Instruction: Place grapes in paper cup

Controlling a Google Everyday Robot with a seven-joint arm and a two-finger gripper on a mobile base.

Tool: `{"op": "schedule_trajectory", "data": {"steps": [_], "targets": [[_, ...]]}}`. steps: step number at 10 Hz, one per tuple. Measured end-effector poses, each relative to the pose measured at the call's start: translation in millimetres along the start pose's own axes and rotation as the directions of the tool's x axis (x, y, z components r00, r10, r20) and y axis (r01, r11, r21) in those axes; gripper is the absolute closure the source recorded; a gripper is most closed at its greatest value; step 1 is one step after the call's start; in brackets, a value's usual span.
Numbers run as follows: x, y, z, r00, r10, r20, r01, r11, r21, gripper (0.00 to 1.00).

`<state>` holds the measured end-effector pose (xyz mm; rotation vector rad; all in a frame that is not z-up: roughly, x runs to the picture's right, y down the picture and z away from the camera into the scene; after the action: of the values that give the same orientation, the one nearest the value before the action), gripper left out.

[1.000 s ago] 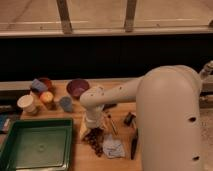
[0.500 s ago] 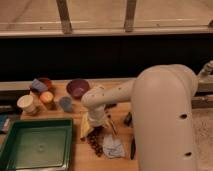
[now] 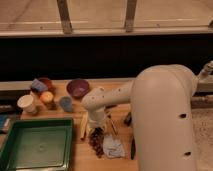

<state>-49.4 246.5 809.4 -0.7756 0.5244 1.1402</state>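
Dark grapes (image 3: pixel 98 143) — jaws just above.

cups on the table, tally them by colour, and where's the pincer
cream paper cup: 1
orange-yellow cup: 1
grey-blue cup: 1
total: 3
The blue thing behind them is too unclear to count.
The pincer is low over the grapes, right of the green tray.

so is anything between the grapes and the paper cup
The gripper sits over the grapes. Toward the paper cup, the green tray lies partly across the straight line, and the grey-blue cup stands beside it.
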Motion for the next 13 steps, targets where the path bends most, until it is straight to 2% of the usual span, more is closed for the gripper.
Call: {"op": "schedule_trajectory", "data": {"steps": [1, 2, 4, 8, 10, 13], "targets": [[1, -3, -6, 1.0, 0.009, 0.017, -0.009, 1.0, -0.007, 0.94], [5, -8, -13, 0.999, 0.023, 0.033, -0.022, 1.0, -0.018, 0.99], [8, -7, -28, 0.997, 0.022, 0.073, -0.019, 0.999, -0.034, 1.0], [12, -20, -76, 0.98, 0.047, 0.192, -0.039, 0.998, -0.044, 1.0], [-2, -37, -114, 0.958, 0.069, 0.278, -0.064, 0.998, -0.026, 1.0], [-38, -61, -174, 0.904, 0.088, 0.419, -0.091, 0.996, -0.012, 1.0]]}}
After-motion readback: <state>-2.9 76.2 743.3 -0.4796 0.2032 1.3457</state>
